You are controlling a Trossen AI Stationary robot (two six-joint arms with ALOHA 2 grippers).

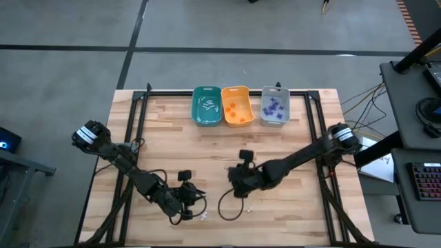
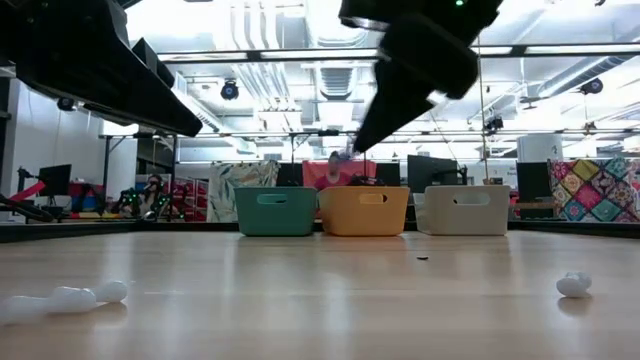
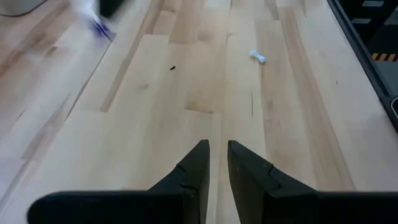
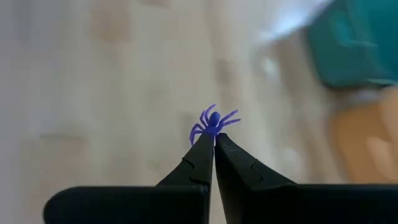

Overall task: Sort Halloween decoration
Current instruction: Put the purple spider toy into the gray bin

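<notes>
The right tool (image 4: 213, 142) is closed on a small purple spider (image 4: 212, 123), pinched at the very tips and lifted above the counter (image 1: 172, 131) near its middle. The left tool (image 3: 217, 155) is low over the front of the counter, with only a narrow gap between its fingers and nothing in them. A white trinket (image 3: 258, 57) lies beyond it. The teal bin (image 1: 207, 105), orange bin (image 1: 236, 105) and grey bin (image 1: 275, 106) stand in a row at the far edge.
</notes>
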